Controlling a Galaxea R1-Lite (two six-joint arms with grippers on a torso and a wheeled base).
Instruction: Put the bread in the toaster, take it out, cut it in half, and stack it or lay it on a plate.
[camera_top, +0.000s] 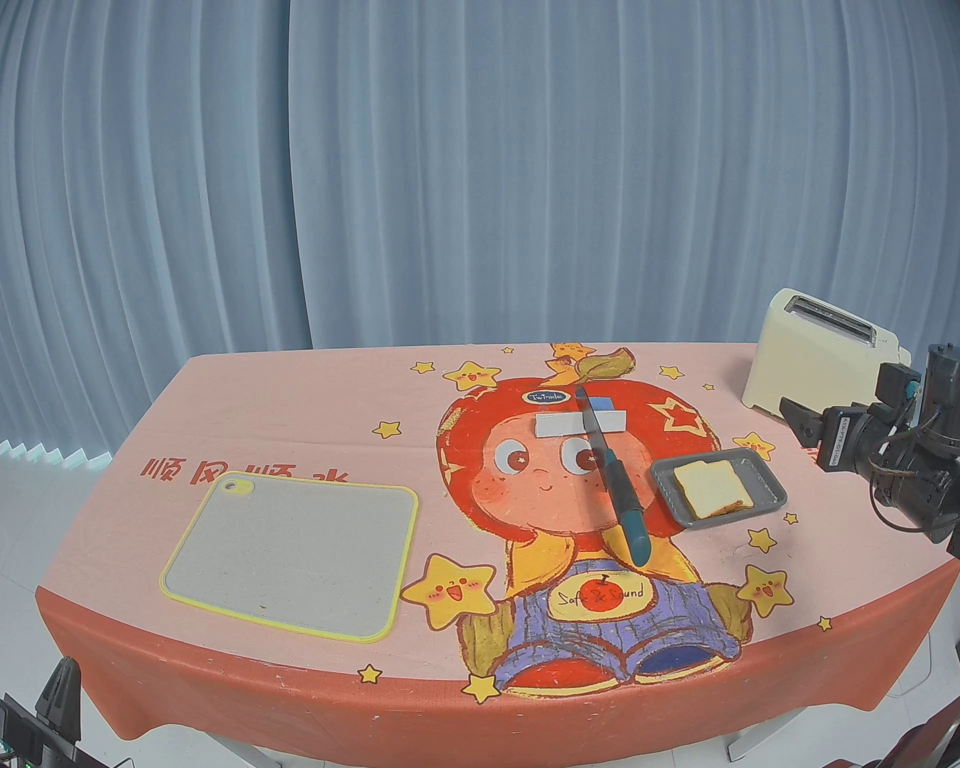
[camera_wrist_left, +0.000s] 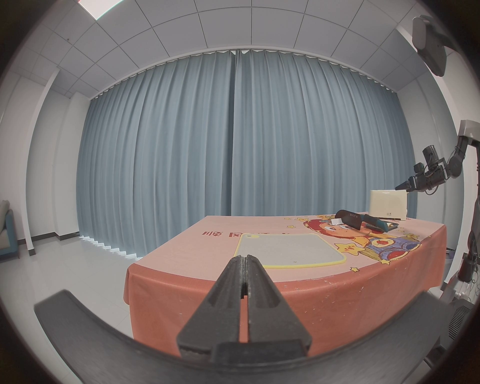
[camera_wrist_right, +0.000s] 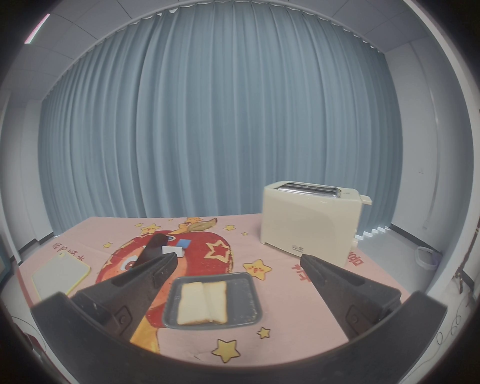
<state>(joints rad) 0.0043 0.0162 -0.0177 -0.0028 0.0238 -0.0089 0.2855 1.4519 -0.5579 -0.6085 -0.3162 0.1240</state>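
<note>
Bread (camera_wrist_right: 202, 302) lies exposed; right gripper (camera_wrist_right: 237, 260) half-hides knife (camera_wrist_right: 152, 246).

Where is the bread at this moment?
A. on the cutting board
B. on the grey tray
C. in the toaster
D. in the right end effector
B: the bread lies flat on the tray, apart from the toaster and the board.
</note>
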